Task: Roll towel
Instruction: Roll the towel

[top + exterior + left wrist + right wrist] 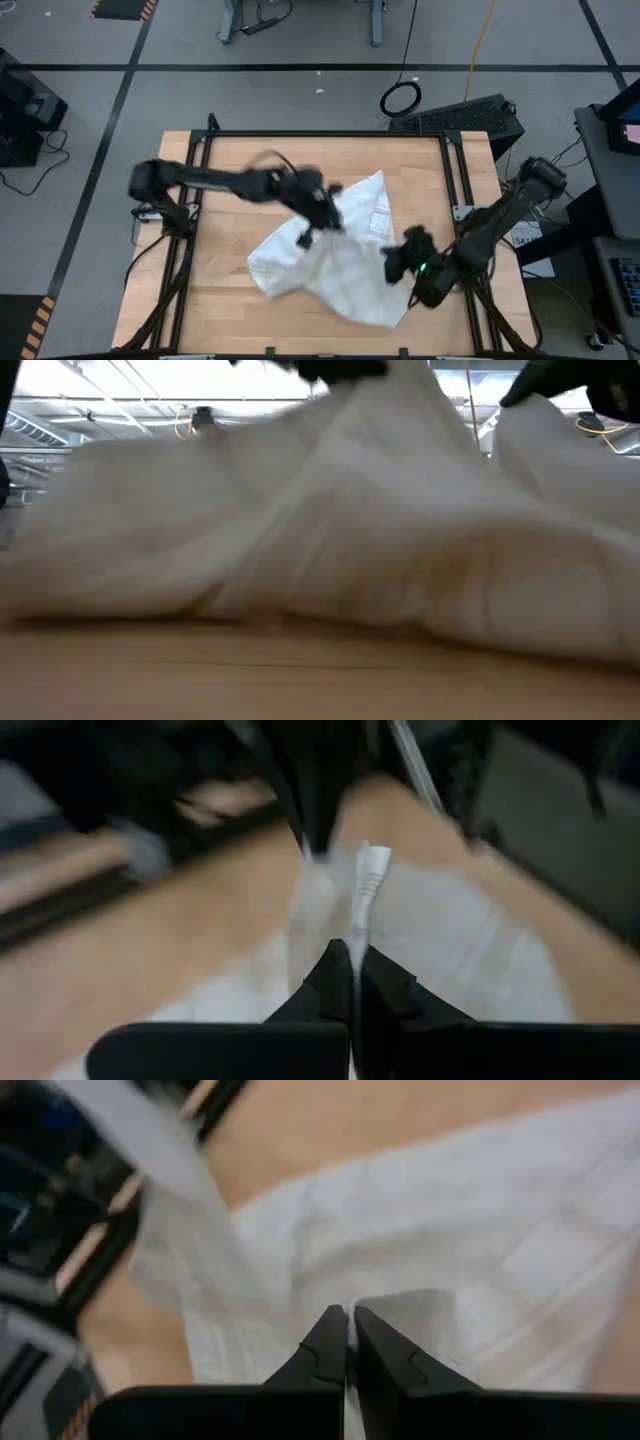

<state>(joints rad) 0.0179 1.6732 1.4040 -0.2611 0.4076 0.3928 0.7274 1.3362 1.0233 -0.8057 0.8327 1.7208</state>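
Note:
The white towel (335, 262) with thin grey check lines lies crumpled in the middle of the wooden table (210, 290). It is pulled up into two peaks (385, 400) (540, 420), and its lower edges rest on the wood. My left gripper (312, 228) is over the towel's far left part and is shut on it. My right gripper (398, 256) is at the towel's right side, also shut on it. Both grippers are raised above the tabletop. My left gripper pinches a bunched fold of the towel (366, 885) between its two fingers; the fold sticks out past the fingertips (335, 970). The cloth hangs from there down to the table. I cannot tell how many layers it holds. My right gripper pinches the towel between its two shut fingers (330, 1335); a thin sliver of cloth (346, 1390) shows between them. The fingers slant downward. The towel (440, 1250) hangs below them with its lower part on the table.
A black metal frame (320, 133) runs around the tabletop. Bare wood lies left of the towel (215, 200) and along the near edge (300, 680). A dark keyboard-like unit (460, 118) sits beyond the far right corner.

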